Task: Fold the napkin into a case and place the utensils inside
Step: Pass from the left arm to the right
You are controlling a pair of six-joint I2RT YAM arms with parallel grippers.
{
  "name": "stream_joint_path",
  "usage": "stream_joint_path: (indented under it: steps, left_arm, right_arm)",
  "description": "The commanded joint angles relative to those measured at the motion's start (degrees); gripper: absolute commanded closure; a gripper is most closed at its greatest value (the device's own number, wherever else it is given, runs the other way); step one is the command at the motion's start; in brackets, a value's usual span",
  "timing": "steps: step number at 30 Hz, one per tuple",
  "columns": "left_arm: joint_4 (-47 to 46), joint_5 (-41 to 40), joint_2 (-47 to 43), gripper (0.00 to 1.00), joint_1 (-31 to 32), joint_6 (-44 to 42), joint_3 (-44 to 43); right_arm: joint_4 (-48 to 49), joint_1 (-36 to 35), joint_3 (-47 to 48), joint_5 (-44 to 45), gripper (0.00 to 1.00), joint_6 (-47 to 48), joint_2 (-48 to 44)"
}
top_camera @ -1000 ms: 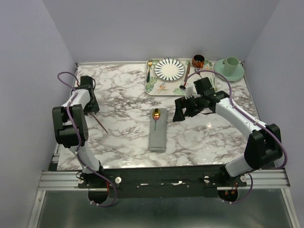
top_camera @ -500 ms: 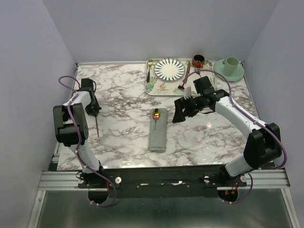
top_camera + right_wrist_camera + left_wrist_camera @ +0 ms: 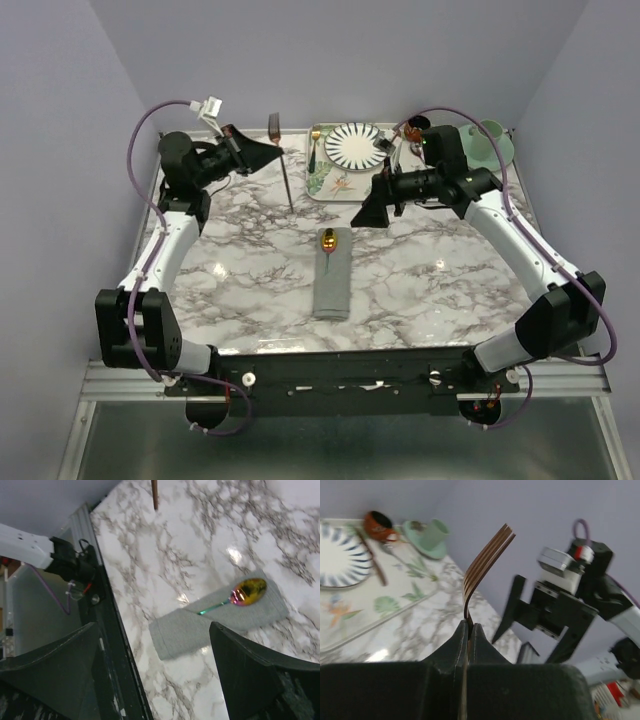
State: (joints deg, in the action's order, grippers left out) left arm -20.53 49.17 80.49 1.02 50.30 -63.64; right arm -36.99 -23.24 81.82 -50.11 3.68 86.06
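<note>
Slim copper fork (image 3: 485,555) clamped in left claw (image 3: 469,630); right claw (image 3: 372,212) apart. Gold spoon (image 3: 328,240) seemingly tucked in grey cloth case (image 3: 331,285).

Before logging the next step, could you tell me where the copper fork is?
In the top view, the fork is pinched in the left fingers, in the air just left of the leafy tray.

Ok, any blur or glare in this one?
Top external: sharp, with two small glare spots on the table. Left wrist: fork fairly sharp, plate behind it soft. Right wrist: glare on the table near the spoon; its own fingers dark and blurred.
</note>
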Motion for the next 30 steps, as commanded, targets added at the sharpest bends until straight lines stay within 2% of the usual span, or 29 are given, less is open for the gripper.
stream_joint_path:
  steps: [1,2,5,10,16,18,20,21,22,24,25,27,28,29,30]
  left_arm:
    - [-25.07,9.11,-0.07,1.00,8.99,16.40,-1.92]
    - [-27.60,9.10,-0.16,1.00,11.87,17.01,-2.36]
    - [-29.12,9.02,0.19,1.00,15.23,17.72,-4.12]
    - [-33.51,8.84,1.25,1.00,18.84,22.11,-4.92]
    - [-34.75,7.88,2.21,1.00,22.18,24.22,-5.27]
    - [-34.84,7.26,2.74,1.00,22.27,24.58,-5.53]
    - [-34.66,6.82,2.92,1.00,22.36,25.19,-6.06]
    - [-34.40,6.73,2.92,1.00,22.36,25.19,-6.32]
    - [-33.96,6.56,2.92,1.00,22.36,25.02,-6.41]
    - [-31.34,5.86,2.57,1.00,22.28,23.88,-6.41]
    - [-28.88,5.16,2.22,0.99,22.27,22.92,-6.67]
    - [-15.82,2.01,1.08,0.69,21.75,16.89,-7.37]
    - [-8.80,0.42,0.55,0.61,21.23,12.76,-9.73]
    - [7.54,-1.51,0.02,0.60,20.78,8.19,-11.67]
    - [15.01,-4.23,-0.85,0.59,20.35,3.18,-13.77]
  right_arm:
    - [18.41,-0.05,0.45,-12.98,0.02,-18.13,-1.77]
    - [25.76,-0.13,-0.86,-13.87,0.03,-20.97,-2.12]
    - [34.15,-0.75,-2.37,-16.24,0.04,-26.09,-3.09]
    - [35.23,-1.72,-5.00,-17.92,0.04,-24.07,-4.32]
    - [41.29,-2.77,-5.01,-22.04,0.07,-28.64,-3.71]
    - [42.97,-3.65,-4.92,-22.58,0.15,-30.05,-3.53]
    - [42.97,-4.09,-5.18,-22.05,0.29,-30.22,-3.36]
    - [42.97,-4.00,-5.35,-22.05,0.44,-30.40,-3.36]
    - [42.97,-4.09,-5.62,-21.79,0.50,-30.49,-3.36]
    - [42.88,-4.00,-6.58,-21.09,0.86,-30.58,-3.71]
    - [42.88,-4.00,-6.85,-19.69,0.99,-30.66,-3.80]
    - [41.92,-3.91,-7.29,-17.76,0.99,-30.93,-4.58]
    - [40.26,-3.91,-7.03,-13.13,0.99,-30.23,-4.85]
    - [34.07,-3.91,-6.33,-10.48,0.99,-27.18,-4.94]
    - [31.74,-3.83,-5.54,-8.27,0.99,-25.41,-5.37]
